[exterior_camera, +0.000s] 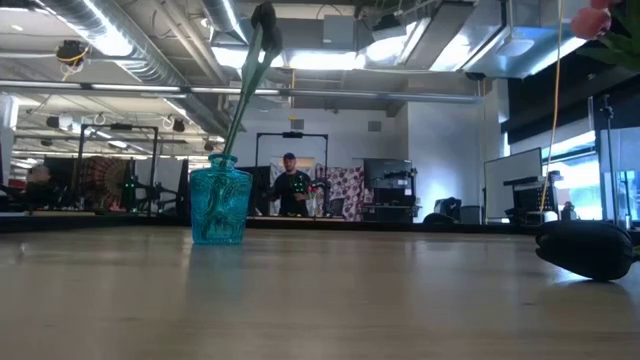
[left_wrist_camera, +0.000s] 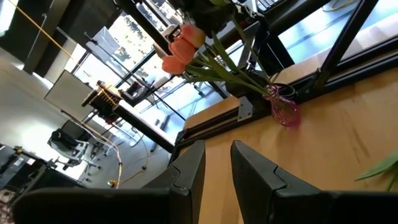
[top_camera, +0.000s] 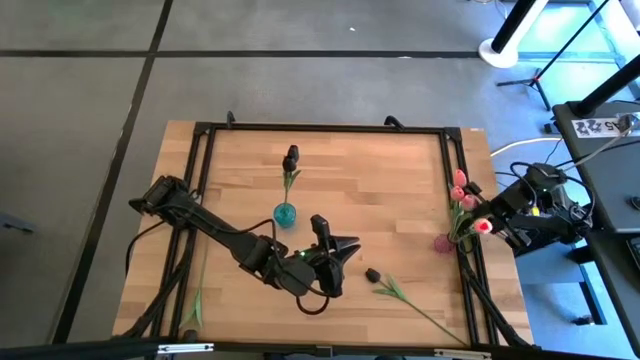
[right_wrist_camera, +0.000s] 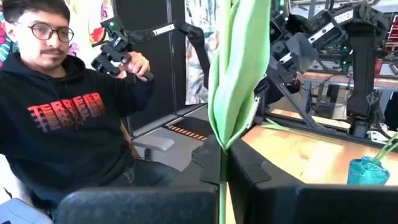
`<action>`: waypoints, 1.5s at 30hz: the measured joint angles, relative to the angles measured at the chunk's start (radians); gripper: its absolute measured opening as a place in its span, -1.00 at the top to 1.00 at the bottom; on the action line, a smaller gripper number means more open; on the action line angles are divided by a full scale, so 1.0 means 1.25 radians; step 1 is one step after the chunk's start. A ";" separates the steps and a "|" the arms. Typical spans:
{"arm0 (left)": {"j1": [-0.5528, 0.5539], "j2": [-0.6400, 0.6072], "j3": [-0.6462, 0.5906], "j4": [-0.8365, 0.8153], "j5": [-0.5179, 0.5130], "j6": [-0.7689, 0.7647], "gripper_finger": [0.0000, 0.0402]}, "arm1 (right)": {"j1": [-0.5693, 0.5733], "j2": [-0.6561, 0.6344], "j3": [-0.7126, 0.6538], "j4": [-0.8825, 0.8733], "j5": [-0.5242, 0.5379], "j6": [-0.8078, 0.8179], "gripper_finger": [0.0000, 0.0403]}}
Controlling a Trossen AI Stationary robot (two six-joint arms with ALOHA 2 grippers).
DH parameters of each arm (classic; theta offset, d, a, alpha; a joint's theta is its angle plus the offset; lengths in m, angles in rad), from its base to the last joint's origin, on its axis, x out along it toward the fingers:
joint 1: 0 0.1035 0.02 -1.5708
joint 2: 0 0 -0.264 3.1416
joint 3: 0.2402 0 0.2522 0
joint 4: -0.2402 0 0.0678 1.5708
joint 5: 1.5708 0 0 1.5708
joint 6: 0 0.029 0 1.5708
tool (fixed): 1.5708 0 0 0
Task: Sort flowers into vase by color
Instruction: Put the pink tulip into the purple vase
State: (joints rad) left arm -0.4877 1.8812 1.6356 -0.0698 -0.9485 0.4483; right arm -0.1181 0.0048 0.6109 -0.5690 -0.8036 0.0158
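Observation:
A teal vase (top_camera: 285, 213) (exterior_camera: 219, 205) stands mid-table with two black-headed flowers (top_camera: 291, 158) in it. A pink vase (top_camera: 443, 243) (left_wrist_camera: 285, 111) at the table's right edge holds pink tulips (top_camera: 460, 190) (left_wrist_camera: 180, 46). Another black-headed flower (top_camera: 400, 292) lies on the table near the front. My right gripper (top_camera: 497, 222) (right_wrist_camera: 224, 163), beyond the right edge, is shut on a pink-headed flower (top_camera: 483, 226). My left gripper (top_camera: 345, 240) (left_wrist_camera: 216, 163) hovers mid-table, nearly shut and with nothing in it, pointing toward the pink vase. My right gripper pinches the flower's thin green stem (right_wrist_camera: 222, 182) between its two fingers, just below the folded leaf (right_wrist_camera: 236, 74). The fingers point level and lie across the stem. The flower is lifted clear of the table; the leaf stands up past the fingertips.
A black frame (top_camera: 330, 128) runs round the tabletop. A loose green stem (top_camera: 195, 305) lies at the front left. A person in a dark hoodie (right_wrist_camera: 68, 124) sits beyond the table's front side, and another stands far behind (exterior_camera: 290, 185).

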 joint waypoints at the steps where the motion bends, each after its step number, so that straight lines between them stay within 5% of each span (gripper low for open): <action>1: 0.000 0.000 0.000 0.000 0.001 -0.002 0.63 | 0.000 0.000 0.000 -0.001 0.000 -0.002 0.96; 14: 0.013 0.000 0.000 0.001 0.063 -0.044 0.63 | 0.000 0.000 -0.037 0.003 0.062 -0.023 0.97; 26: 0.013 0.000 0.000 0.001 0.063 -0.046 0.63 | 0.000 0.000 -0.062 0.019 0.028 -0.012 0.90; 45: 0.014 0.000 0.000 0.002 0.083 -0.044 0.63 | 0.000 -0.001 -0.002 -0.217 0.000 -0.017 0.88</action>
State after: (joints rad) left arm -0.4702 1.8809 1.6356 -0.0674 -0.8447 0.3939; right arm -0.1181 0.0040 0.6079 -0.8406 -0.8041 -0.0055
